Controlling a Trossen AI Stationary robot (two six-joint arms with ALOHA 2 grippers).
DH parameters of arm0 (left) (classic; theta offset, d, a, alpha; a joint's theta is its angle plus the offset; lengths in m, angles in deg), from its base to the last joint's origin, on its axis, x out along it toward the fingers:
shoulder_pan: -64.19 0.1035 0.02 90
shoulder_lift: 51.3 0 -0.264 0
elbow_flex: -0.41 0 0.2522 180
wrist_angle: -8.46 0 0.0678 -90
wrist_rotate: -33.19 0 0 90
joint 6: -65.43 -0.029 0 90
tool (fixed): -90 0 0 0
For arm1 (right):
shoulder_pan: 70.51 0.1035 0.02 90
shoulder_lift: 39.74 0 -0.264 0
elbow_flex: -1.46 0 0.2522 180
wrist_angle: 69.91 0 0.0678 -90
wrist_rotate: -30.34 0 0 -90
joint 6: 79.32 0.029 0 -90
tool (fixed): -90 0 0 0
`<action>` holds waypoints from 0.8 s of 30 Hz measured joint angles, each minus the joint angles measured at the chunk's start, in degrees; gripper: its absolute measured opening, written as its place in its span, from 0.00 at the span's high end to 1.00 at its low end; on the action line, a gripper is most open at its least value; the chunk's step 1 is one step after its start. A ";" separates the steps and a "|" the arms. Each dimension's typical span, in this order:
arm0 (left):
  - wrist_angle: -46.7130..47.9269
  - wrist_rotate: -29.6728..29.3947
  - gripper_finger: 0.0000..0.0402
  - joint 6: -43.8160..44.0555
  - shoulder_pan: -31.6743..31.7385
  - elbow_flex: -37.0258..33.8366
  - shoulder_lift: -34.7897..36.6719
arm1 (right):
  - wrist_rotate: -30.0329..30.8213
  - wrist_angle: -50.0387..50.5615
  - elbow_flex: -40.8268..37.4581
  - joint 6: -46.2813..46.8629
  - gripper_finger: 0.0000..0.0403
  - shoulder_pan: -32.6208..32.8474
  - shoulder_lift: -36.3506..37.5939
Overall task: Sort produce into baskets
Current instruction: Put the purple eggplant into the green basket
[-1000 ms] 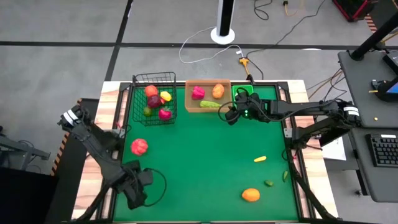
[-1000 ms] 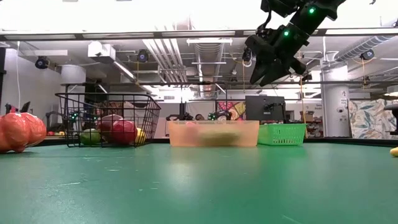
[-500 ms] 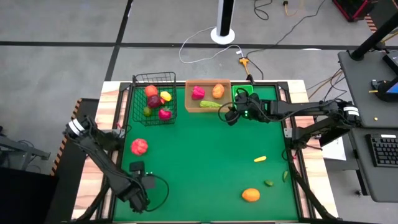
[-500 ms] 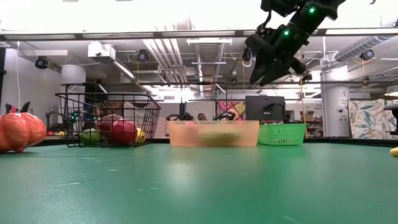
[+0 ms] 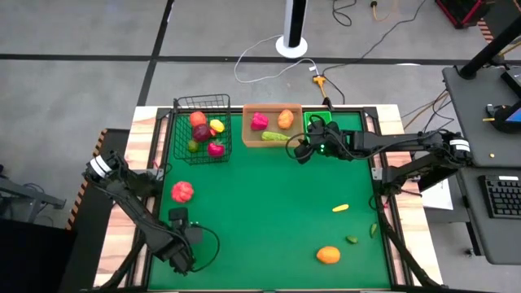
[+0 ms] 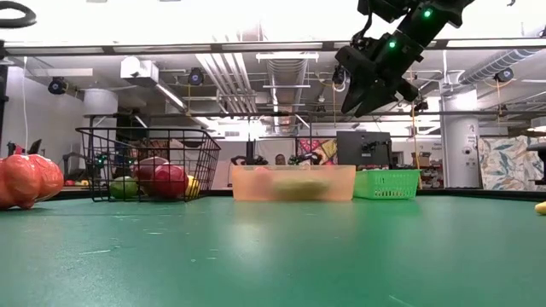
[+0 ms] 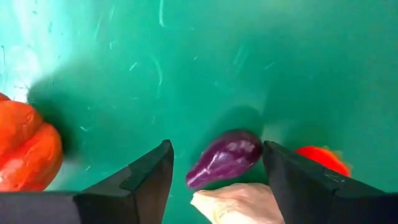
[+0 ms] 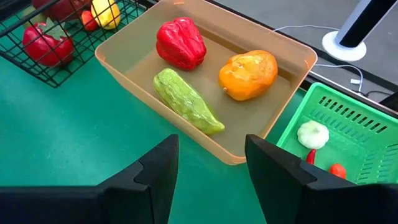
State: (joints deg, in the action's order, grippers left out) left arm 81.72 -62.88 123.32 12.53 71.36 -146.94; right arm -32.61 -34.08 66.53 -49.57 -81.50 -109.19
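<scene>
**Produce distribution and gripper positions**

The black wire basket (image 5: 202,129), at the far-left of the green mat (image 5: 269,203), holds red, yellow and purple pieces. The tan tray (image 8: 130,62) beside it contains a red pepper (image 8: 180,42), an orange piece (image 8: 249,74) and a green cucumber (image 8: 185,101). The green bin (image 8: 348,140) touches the tray's other side.

A purple eggplant (image 7: 225,157) lies between the spread fingers of the left gripper (image 7: 217,177), near the mat's near-left corner, ungripped. An orange-red piece (image 5: 182,192) sits near the left edge.

The right gripper (image 8: 208,162) hovers above the tray-bin junction, fingers apart, empty.
</scene>
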 joint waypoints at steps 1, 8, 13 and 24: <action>-0.02 0.02 0.44 0.00 0.00 -0.29 0.00 | -0.01 0.00 0.00 0.01 0.56 0.00 0.00; -0.04 -2.25 0.44 0.39 0.02 -0.54 0.11 | -0.01 0.02 0.00 -0.01 0.56 0.00 0.00; 2.10 -2.00 0.44 1.28 0.01 0.22 0.50 | -0.02 0.02 0.00 0.02 0.56 0.00 0.00; 2.60 -2.30 0.44 2.67 0.67 0.09 8.31 | -0.02 -0.07 -0.02 0.26 0.56 0.00 0.00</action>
State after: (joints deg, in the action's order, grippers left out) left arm 84.33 -65.18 125.99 13.20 71.45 -138.62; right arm -32.63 -34.16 66.51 -49.32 -81.50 -109.19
